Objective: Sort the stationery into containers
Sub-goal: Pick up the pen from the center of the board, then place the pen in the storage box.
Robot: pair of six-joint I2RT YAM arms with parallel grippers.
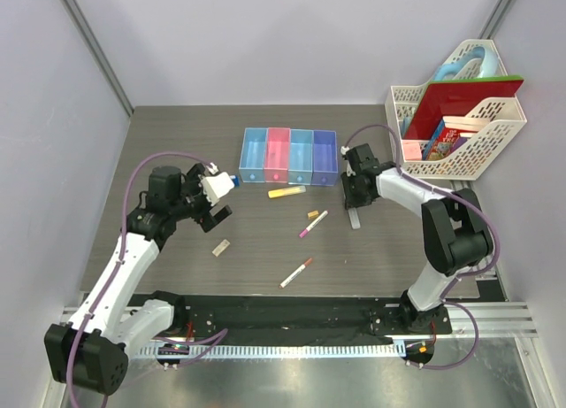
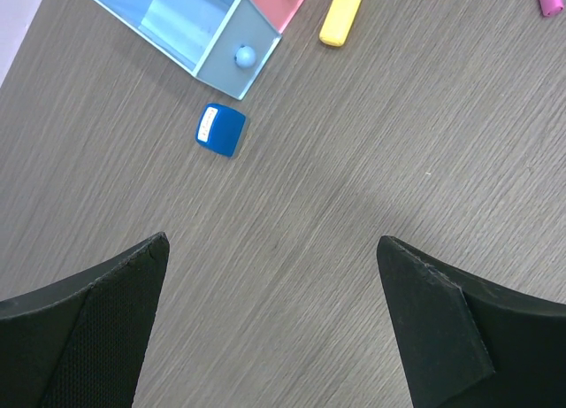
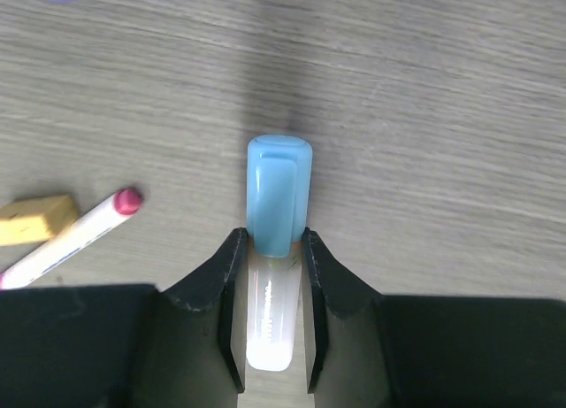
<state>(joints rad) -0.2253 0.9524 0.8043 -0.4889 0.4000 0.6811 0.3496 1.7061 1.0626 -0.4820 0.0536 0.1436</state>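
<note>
My right gripper [image 3: 271, 240] is shut on the blue-capped marker [image 3: 279, 191], which is lifted off the table; the jaws press its white barrel just below the cap. In the top view that marker [image 1: 355, 219] is right of the purple bin. The containers [image 1: 289, 156] are a row of light blue, pink, light blue and purple bins. My left gripper [image 2: 271, 240] hangs open over bare table, short of the tiny blue cube [image 2: 220, 129] beside the light blue bin [image 2: 177, 19]. The yellow highlighter [image 1: 286, 193], two white pens [image 1: 313, 223] [image 1: 296, 273], a tan eraser [image 1: 312, 214] and a beige eraser [image 1: 221, 247] lie loose.
White lattice baskets [image 1: 460, 116] with a red folder and books stand at the back right, close to my right arm. Grey walls close in the table on the left, the back and the right.
</note>
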